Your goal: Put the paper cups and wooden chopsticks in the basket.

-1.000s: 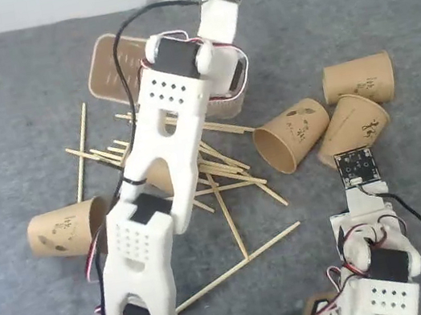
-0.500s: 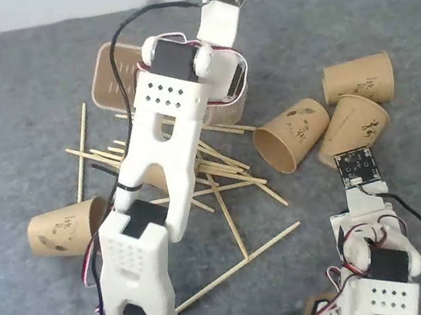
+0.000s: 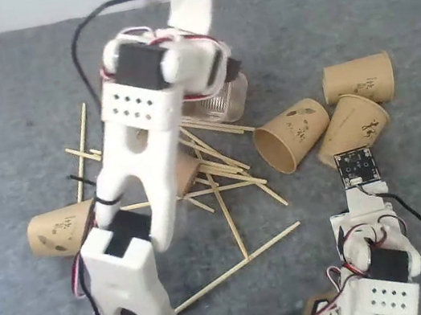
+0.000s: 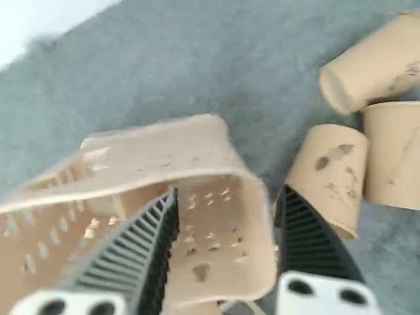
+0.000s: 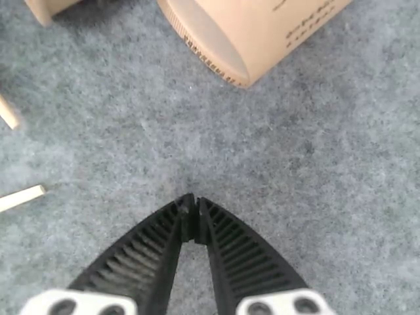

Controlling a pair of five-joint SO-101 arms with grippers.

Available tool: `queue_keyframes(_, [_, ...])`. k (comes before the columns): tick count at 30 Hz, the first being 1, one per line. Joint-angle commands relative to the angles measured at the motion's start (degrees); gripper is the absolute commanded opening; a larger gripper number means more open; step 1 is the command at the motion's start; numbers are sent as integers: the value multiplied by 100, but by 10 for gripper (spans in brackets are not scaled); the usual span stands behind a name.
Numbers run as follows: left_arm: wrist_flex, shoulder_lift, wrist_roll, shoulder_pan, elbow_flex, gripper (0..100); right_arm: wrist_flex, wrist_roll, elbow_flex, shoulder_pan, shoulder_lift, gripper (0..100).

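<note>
1. The left arm (image 3: 145, 177) stretches across the grey worktop (image 3: 413, 195) to the basket (image 3: 227, 105), which sits near the far edge, just beyond the heap of chopsticks (image 3: 217, 174).
2. The left gripper (image 4: 228, 193) is spread wide over one end of the basket (image 4: 164, 141). One of its fingers (image 4: 141, 252) reaches down inside and the other (image 4: 308, 236) is outside, against the end wall. That wall stands between them with a broad gap on the inner side, so the gripper is not clamped on anything.
3. No cup or chopstick can be seen in the part of the basket that shows.
4. Three paper cups lie on their sides near the right arm's side of the basket: one (image 3: 292, 136) with its mouth towards the chopsticks, one (image 3: 352, 126) just beside it, and one (image 3: 358, 80) behind those two.
5. A fourth cup (image 3: 56, 232) lies on its side at the far left, well apart from the basket. A fifth (image 3: 187, 170) is partly hidden under the left arm, among the chopsticks.
6. The chopsticks lie loose and crossed on the worktop, and one long stick (image 3: 238, 268) lies apart, nearer the arm bases.
7. The right arm (image 3: 373, 259) is at the near right edge. The right gripper (image 5: 191, 215) has its fingers (image 5: 147, 252) pressed together with nothing between them, just above bare worktop, with a cup's open mouth (image 5: 210, 39) a little way ahead.
</note>
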Motion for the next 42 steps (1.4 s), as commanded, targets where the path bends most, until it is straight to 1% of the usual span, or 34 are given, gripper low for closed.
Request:
queue_keyframes(1, [-167,-62,-9,-519,-277,229,-66,53,-62,57,-84,8])
queue_keyframes(6, [-176,-35,229,-870,-716,228,-66,53,-62,66,-84,8])
queue_keyframes(11, [-695,712,264,-914,-409,228,-66,53,-62,84,-84,8])
queue_keyframes(13, [-545,888,273,-967,-585,228,-66,53,-62,84,-84,8])
queue_keyframes(16, [141,782,273,-1037,-1270,228,-66,53,-62,84,-84,8])
queue_keyframes(18, [211,554,273,-1125,-1534,227,-66,53,-62,66,-84,8])
queue_keyframes(20, [211,62,273,-1398,-1288,227,-66,53,-62,66,-84,8])
queue_keyframes(23, [211,-870,185,-1670,-92,229,-66,53,-62,75,-84,8])
queue_keyframes(27, [193,-2418,-510,-1723,2475,228,-66,53,-62,66,-84,8])
queue_keyframes(30, [149,-3578,-853,-1732,4110,228,-66,53,-62,66,-84,8])
queue_keyframes(33, [149,-4545,-1178,-1776,5253,228,-66,53,-62,75,-84,8])
queue_keyframes(36, [141,-5231,-1415,-2048,6264,228,-66,53,-62,84,-84,8])
queue_keyframes(39, [-149,-5626,-1565,-2382,7204,226,-66,53,-62,84,-84,8])
queue_keyframes(40, [-273,-5723,-1644,-2532,7495,213,-66,53,-62,84,-84,8])
queue_keyframes(42, [-554,-5899,-1811,-2716,8022,152,-66,53,-62,84,-84,8])
